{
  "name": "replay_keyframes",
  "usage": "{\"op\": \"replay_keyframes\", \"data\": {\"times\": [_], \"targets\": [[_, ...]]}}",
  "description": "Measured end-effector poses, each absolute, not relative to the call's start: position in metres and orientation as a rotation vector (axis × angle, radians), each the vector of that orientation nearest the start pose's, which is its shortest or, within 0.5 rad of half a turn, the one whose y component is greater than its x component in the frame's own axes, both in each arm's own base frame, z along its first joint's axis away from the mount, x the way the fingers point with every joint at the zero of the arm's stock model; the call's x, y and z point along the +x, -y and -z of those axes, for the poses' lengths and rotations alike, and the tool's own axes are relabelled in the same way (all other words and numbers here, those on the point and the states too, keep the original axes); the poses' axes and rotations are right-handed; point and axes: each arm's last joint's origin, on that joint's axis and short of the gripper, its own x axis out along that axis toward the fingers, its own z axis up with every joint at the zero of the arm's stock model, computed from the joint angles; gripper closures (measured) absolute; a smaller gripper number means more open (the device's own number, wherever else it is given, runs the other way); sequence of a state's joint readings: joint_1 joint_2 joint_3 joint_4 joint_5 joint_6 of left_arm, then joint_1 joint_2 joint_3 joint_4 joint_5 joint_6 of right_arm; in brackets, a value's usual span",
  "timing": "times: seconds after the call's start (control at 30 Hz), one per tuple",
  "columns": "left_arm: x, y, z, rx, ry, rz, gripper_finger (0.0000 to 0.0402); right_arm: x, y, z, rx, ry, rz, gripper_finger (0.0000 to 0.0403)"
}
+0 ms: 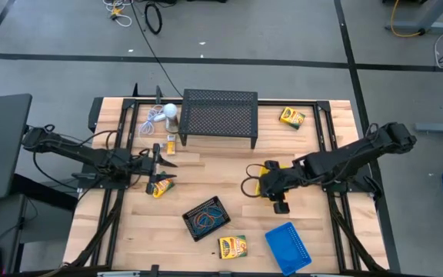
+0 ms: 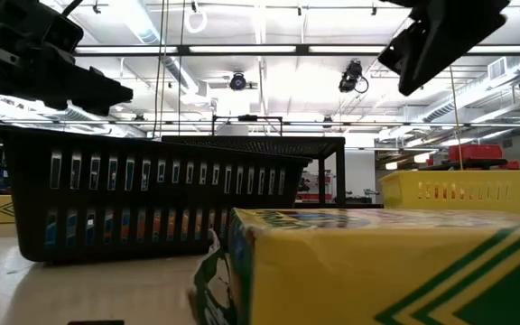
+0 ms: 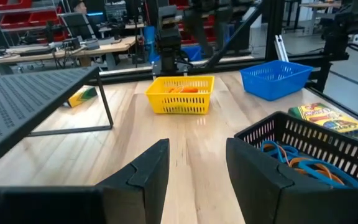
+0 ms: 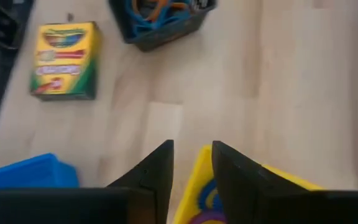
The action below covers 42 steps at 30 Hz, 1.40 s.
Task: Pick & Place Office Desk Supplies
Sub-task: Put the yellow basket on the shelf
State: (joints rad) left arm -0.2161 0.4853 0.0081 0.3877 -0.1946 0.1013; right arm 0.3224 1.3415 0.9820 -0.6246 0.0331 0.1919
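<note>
My right gripper (image 4: pixel 192 163) hangs open above the yellow mesh tray (image 3: pixel 180 93), its fingers either side of the rim (image 4: pixel 197 180). In the low view it (image 2: pixel 441 36) is well clear of the tray (image 2: pixel 459 190), which stands on the table with scissors inside. My left gripper (image 3: pixel 197 168) is open and level near the table's left side (image 1: pixel 162 157), with nothing between its fingers. A crayon box (image 1: pixel 162 187) lies just beside it. The black tray (image 1: pixel 206 218) holds coloured rubber bands. Near the front edge sit the blue tray (image 1: pixel 288 248) and another crayon box (image 1: pixel 233 246).
The large black mesh stand (image 1: pixel 218 115) is at the back middle, with a white round object with a cord (image 1: pixel 170 111) to its left. One crayon box (image 1: pixel 291 117) lies at the back right and a small one (image 1: pixel 171 144) before the stand. Bare wood lies between the trays.
</note>
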Motion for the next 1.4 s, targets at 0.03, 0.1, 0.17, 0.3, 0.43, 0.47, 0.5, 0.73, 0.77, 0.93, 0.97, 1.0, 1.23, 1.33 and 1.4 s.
{"op": "replay_keyframes", "data": {"times": [0.03, 0.1, 0.17, 0.3, 0.43, 0.47, 0.5, 0.73, 0.77, 0.93, 0.97, 1.0, 1.23, 1.33, 1.4], "targets": [[0.126, 0.022, -0.158, 0.122, -0.091, 0.026, 0.0238, 0.250, -0.085, -0.250, 0.006, -0.993, -0.187, 0.0277], [0.126, 0.022, -0.158, 0.123, -0.093, 0.026, 0.0238, 0.248, -0.089, -0.249, 0.005, -1.002, -0.197, 0.0257], [0.126, 0.022, -0.158, 0.124, -0.094, 0.019, 0.0238, 0.251, -0.090, -0.245, 0.008, -1.019, -0.194, 0.0232], [0.126, 0.021, -0.158, 0.125, -0.094, 0.011, 0.0238, 0.258, -0.092, -0.230, 0.033, -1.088, -0.184, 0.0189], [0.126, 0.021, -0.158, 0.136, -0.090, 0.011, 0.0238, 0.266, -0.097, -0.207, 0.032, -1.185, -0.180, 0.0170], [0.126, 0.021, -0.159, 0.138, -0.087, 0.011, 0.0238, 0.268, -0.098, -0.202, 0.028, -1.210, -0.178, 0.0168], [0.126, 0.021, -0.159, 0.139, -0.087, 0.011, 0.0238, 0.268, -0.098, -0.197, 0.024, -1.240, -0.172, 0.0168], [0.126, 0.021, -0.159, 0.140, -0.087, 0.011, 0.0238, 0.270, -0.098, -0.176, 0.028, -1.361, -0.123, 0.0167], [0.126, 0.021, -0.159, 0.140, -0.087, 0.011, 0.0238, 0.270, -0.098, -0.174, 0.028, -1.374, -0.103, 0.0167], [0.126, 0.022, -0.159, 0.142, -0.088, 0.012, 0.0238, 0.270, -0.096, -0.163, 0.025, -1.428, -0.013, 0.0170], [0.126, 0.021, -0.158, 0.142, -0.089, 0.012, 0.0238, 0.270, -0.096, -0.161, 0.027, -1.434, 0.008, 0.0174], [0.126, 0.021, -0.158, 0.143, -0.088, 0.012, 0.0238, 0.270, -0.096, -0.159, 0.026, -1.439, 0.033, 0.0181], [0.126, 0.021, -0.158, 0.143, -0.089, 0.012, 0.0238, 0.269, -0.098, -0.151, 0.029, -1.483, 0.069, 0.0312], [0.126, 0.021, -0.158, 0.143, -0.089, 0.012, 0.0238, 0.266, -0.101, -0.151, 0.013, -1.495, 0.063, 0.0385], [0.126, 0.021, -0.158, 0.143, -0.089, 0.012, 0.0238, 0.265, -0.103, -0.151, 0.009, -1.492, 0.067, 0.0390]]}}
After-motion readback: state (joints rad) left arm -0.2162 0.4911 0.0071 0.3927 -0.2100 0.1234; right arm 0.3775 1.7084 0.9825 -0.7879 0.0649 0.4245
